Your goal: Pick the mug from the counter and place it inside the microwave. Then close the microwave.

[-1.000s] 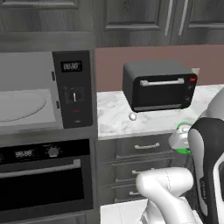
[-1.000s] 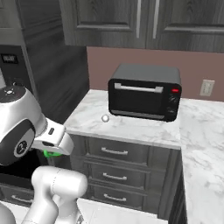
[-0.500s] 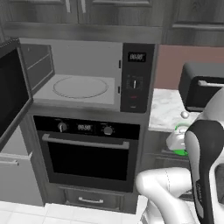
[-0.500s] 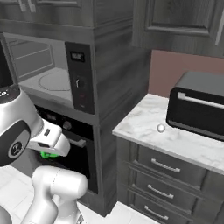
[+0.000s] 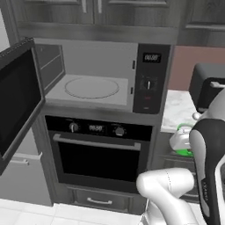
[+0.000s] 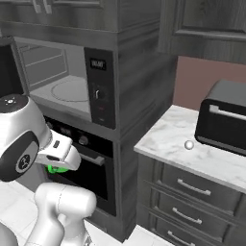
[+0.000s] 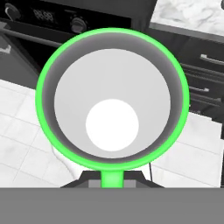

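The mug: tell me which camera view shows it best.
The hand view: the mug is seen from above, green rim and pale inside plain, held in the shut gripper. The left base view shows a green sliver beside the arm; the right base view a green patch under the hand.

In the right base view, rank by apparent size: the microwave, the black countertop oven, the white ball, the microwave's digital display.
1. microwave
2. black countertop oven, cut off at the frame's right edge, so its full extent is unsure
3. digital display
4. white ball, close to the display in size, so these two are unsure
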Controlling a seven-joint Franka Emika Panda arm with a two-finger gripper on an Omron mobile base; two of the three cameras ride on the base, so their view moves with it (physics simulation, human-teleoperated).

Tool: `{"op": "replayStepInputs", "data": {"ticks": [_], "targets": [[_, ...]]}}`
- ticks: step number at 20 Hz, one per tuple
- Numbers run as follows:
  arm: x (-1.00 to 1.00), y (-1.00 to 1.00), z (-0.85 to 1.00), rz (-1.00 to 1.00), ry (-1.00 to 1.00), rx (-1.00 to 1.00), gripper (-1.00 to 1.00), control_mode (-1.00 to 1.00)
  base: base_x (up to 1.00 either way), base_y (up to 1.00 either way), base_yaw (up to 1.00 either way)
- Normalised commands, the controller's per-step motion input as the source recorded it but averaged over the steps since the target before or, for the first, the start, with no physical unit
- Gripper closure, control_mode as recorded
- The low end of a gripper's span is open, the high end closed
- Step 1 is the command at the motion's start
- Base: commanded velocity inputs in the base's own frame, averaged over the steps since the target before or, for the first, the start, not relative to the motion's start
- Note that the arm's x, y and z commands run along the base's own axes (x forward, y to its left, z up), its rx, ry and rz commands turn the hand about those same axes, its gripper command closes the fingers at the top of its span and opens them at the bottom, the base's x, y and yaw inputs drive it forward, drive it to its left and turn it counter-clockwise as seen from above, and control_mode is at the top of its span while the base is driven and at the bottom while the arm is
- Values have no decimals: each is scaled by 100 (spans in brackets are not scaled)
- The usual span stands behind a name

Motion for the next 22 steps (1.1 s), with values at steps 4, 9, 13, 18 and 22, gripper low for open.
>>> {"op": "replayStepInputs", "data": {"ticks": [4,9,13,18,22], "targets": [[0,0,0,0,0,0,100,100,9,75,-20],[0,0,0,0,0,0,100,100,2,72,-16],[0,0,0,0,0,0,100,100,0,31,-19],[0,0,0,0,0,0,100,100,0,9,-30],[0,0,0,0,0,0,100,100,0,17,-38]]}}
